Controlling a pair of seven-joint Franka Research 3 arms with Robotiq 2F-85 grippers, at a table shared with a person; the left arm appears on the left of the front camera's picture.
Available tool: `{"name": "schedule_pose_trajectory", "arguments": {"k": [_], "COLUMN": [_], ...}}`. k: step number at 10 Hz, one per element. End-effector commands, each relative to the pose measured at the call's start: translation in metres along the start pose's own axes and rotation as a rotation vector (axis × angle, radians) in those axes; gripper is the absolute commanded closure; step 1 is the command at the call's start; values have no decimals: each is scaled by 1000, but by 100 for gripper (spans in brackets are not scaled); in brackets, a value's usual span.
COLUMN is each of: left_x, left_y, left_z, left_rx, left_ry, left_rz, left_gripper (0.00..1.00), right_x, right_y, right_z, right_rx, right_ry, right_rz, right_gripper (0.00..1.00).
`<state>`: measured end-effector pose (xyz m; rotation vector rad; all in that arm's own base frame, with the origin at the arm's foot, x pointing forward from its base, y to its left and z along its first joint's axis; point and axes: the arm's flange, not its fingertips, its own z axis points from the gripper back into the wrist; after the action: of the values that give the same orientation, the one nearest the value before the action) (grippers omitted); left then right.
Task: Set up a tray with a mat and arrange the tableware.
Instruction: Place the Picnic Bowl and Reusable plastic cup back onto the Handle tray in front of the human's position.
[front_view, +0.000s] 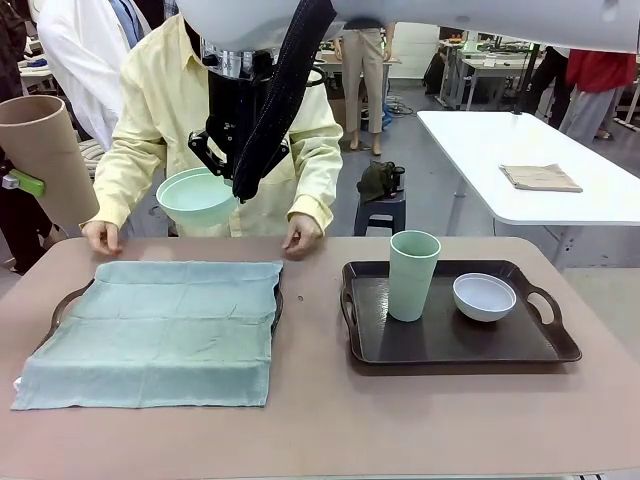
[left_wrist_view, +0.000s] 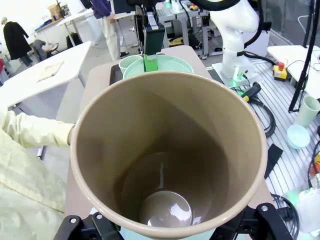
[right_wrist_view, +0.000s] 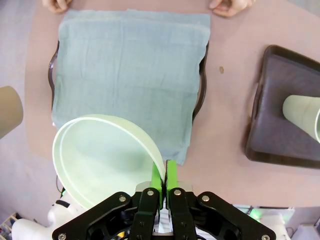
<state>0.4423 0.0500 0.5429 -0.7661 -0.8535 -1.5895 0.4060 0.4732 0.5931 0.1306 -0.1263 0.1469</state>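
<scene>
Brown table (front_view: 320, 420) stretches wide between the robot and the person in the yellow shirt (front_view: 165, 100), who rests one hand (front_view: 102, 237) and the other (front_view: 302, 235) on it just beyond the far edge of the mat. Blue-green mat (front_view: 160, 330) lies spread flat over the left tray (front_view: 62, 305) (from where I stand only a dark handle and a sliver of rim peek out at its sides). Right tray (front_view: 460, 362), dark, sits beside it with a strip of table between them. On it the green tumbler (front_view: 413, 275) stands upright in the left half, with the white bowl (front_view: 484, 296) near it on the right, not touching. Tan tumbler (front_view: 40, 150) hangs tilted in the air by the table's left end, grasped across its wall by the left claw (left_wrist_view: 169, 231), one green pad (front_view: 27, 183) pressed against its side. Mint bowl (front_view: 196, 195) hangs high over the mat, mouth up and slightly tilted, and the right claw (right_wrist_view: 164, 177) is clenched on its rim, the two pads pinching the thin wall between them
</scene>
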Motion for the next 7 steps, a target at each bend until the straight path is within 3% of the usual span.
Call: {"name": "schedule_pose_trajectory", "arguments": {"k": [1,4,5,7], "left_x": [1,1,0,-29], "left_y": [0,0,0,4], "left_z": [-1,-1,0,-15], "left_rx": [2,2,0,-59], "left_ry": [5,5,0,-30], "left_rz": [-13,-13,0,-36], "left_gripper": [100,100,15,15], "right_x": [-3,-3,0,15], "right_y": [-1,-1,0,-4], "right_z": [-2,-2,0,-31], "right_rx": [-11,-11,0,6], "right_ry": [-16,-16,0,6], "right_rz": [-10,-10,0,9], "right_gripper": [100,100,96,96]}}
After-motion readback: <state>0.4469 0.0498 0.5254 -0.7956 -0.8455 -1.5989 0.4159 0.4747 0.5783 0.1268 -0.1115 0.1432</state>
